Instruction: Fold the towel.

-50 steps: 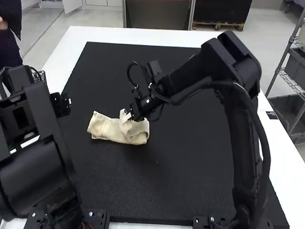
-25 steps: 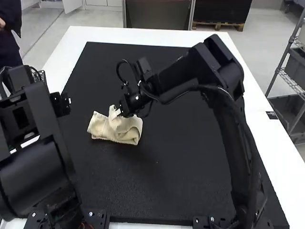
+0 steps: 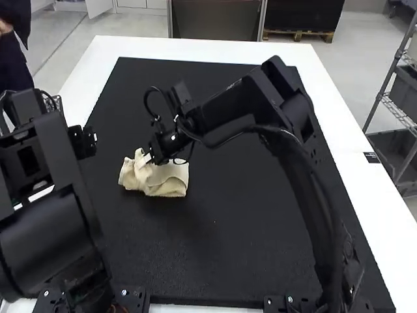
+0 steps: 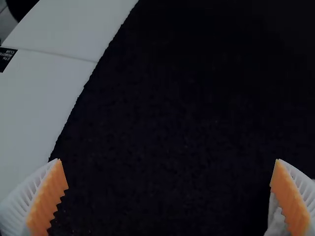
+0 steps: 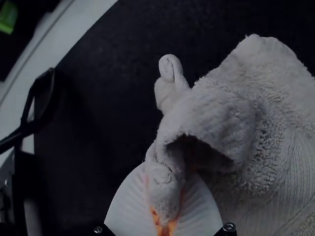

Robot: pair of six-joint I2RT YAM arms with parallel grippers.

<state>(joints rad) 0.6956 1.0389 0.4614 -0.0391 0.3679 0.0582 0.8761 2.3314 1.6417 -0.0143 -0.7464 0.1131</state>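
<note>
Item: one towel (image 3: 171, 178), cream, bunched and partly doubled, on the black mat (image 3: 228, 248); pile looped and nubbly, one ribbed band, an open hollow beside the pinch. Right gripper (image 5: 168, 189): closed on a gathered edge. Left gripper (image 4: 168, 163): open, fingers wide apart, white ribs, orange pads. Step, as judged: laying a fold across (rumpled so far). Next call: lower the edge, release, then flatten and square.
</note>
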